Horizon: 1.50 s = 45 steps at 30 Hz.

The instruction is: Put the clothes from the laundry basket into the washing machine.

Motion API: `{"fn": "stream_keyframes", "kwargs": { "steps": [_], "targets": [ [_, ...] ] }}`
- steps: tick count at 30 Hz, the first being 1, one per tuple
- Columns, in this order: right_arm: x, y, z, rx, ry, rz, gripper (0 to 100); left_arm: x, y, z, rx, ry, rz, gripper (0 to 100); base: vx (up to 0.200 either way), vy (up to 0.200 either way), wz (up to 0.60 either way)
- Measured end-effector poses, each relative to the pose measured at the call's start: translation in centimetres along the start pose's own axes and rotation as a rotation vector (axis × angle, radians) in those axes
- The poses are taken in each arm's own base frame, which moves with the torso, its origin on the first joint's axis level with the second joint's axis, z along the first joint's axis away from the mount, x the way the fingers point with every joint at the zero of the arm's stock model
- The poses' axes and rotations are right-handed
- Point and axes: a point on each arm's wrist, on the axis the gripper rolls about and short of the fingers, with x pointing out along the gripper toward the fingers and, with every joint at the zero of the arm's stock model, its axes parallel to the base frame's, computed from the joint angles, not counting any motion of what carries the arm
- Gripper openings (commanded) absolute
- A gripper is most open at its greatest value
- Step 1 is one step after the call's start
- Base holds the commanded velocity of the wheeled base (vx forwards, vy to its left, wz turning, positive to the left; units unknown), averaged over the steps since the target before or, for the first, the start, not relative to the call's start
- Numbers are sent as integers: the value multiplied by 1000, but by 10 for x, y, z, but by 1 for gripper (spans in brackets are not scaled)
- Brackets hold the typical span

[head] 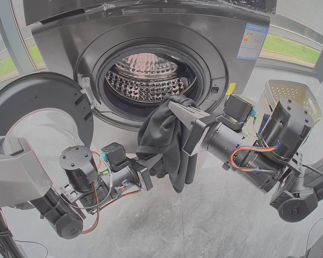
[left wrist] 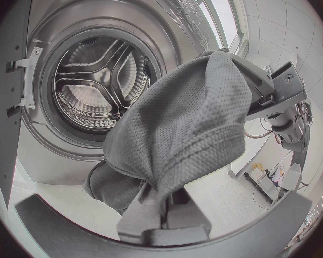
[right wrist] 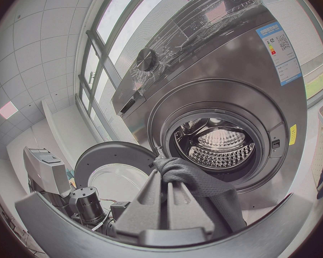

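- Washing machine [head: 61,43]: front loader, door [head: 36,101] swung fully open at 9 o'clock of the porthole. The steel drum [head: 147,79] is visible inside.
- Dark grey garment [head: 161,133]: hangs in the air just in front of the porthole's 6 o'clock rim. It is outside the drum and off the floor.
- Right end effector [head: 174,108]: clenched on the garment's top edge at 12 o'clock of the cloth. In the right wrist view its fingers [right wrist: 150,201] are pinched together with fabric bunched at the tips.
- Left end effector [head: 155,160]: clamped on the garment's lower hem at about 7 o'clock of the cloth. In the left wrist view the fabric runs down between the fingers [left wrist: 140,212].
- Laundry basket [head: 294,90]: on the floor at 3 o'clock of the machine, behind the right arm, with a dark blue cloth [head: 263,120] in it.
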Motion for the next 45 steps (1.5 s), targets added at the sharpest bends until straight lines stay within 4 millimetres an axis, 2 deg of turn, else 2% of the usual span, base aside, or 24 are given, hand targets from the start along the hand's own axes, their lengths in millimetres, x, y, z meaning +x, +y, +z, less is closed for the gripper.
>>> {"fn": "stream_keyframes", "kwargs": {
  "steps": [8, 9, 24, 25, 45],
  "targets": [
    [-1, -1, -1, 0, 5, -2, 0, -1, -4, -1, 0, 4, -10, 0, 0, 0, 0],
    [-1, -1, -1, 0, 5, -2, 0, -1, -4, -1, 1, 5, -10, 100, 0, 0, 0],
    [-1, -1, -2, -1, 6, -2, 0, -6, -3, 2, -17, 1, -5, 100, 0, 0, 0],
    [-1, -1, -2, -1, 7, -2, 0, -6, -3, 2, -17, 2, -5, 0, 0, 0, 0],
    [1, -1, -6, -6, 0, -2, 0, -8, -7, 0, -33, 13, -15, 0, 0, 0, 0]
  ]
}}
